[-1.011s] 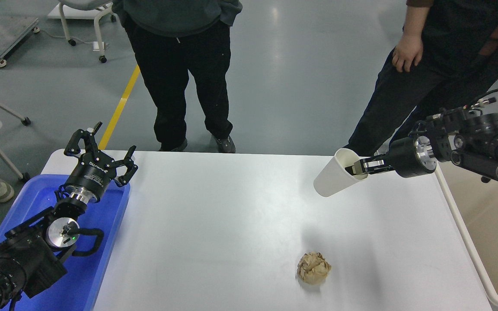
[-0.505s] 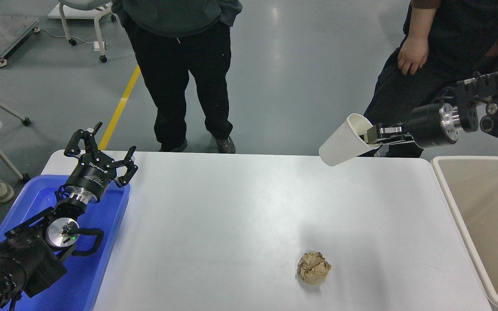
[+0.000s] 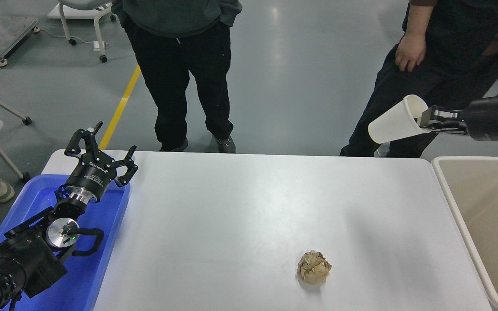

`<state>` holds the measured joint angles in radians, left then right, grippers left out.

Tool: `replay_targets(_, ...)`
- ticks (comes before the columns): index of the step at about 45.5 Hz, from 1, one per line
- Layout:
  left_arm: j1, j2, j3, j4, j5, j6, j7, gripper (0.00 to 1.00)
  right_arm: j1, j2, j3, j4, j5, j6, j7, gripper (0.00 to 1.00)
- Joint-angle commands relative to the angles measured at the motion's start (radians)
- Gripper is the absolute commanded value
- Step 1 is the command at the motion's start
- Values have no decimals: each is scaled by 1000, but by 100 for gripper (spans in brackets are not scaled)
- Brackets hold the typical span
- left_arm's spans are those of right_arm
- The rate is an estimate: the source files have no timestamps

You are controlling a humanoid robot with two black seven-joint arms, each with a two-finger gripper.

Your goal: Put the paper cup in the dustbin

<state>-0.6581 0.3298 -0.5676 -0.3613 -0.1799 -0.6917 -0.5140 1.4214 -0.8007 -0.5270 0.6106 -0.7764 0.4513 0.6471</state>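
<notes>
My right gripper (image 3: 426, 117) comes in from the right edge, shut on the rim of the white paper cup (image 3: 394, 122). It holds the cup on its side, high in the air beyond the table's far right corner, mouth toward the gripper. The beige dustbin (image 3: 452, 207) stands at the table's right end, below and to the right of the cup; its tan inside shows nothing in it. My left gripper (image 3: 102, 149) is parked open at the lower left.
A crumpled brown paper ball (image 3: 314, 268) lies on the white table (image 3: 240, 216) near the front. A blue tray (image 3: 106, 216) sits under my left arm. Two people (image 3: 184, 65) stand at the far side; one (image 3: 439, 52) is close behind the held cup.
My right gripper has lifted the cup up off the table area and carried it right, toward the dustbin. The left arm has not moved.
</notes>
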Motion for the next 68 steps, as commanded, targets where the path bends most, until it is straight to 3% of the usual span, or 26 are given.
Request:
replay_targets(1,0,0,0,-1,-1,0,0,100,-126,-58,1,-199,120,1,-1,0)
replay_targets(12,0,0,0,-1,-1,1,0,100,-355,1,2,-514,276,-6,-14,0)
replay_targets(19,0,0,0,-1,-1,0,0,100,-432,17,38,-580,328,-13,-41,0)
replay_targets(34,0,0,0,-1,-1,0,0,100,-510,40,117,-623,338,-92,-395,0)
replay_targets(43,0,0,0,-1,-1,1,-1,100,-538,72,130,-623,338,-157,-517,0)
replay_targets(68,0,0,0,-1,-1,0,0,100,-714,274,248,-624,339,-336,-547,0)
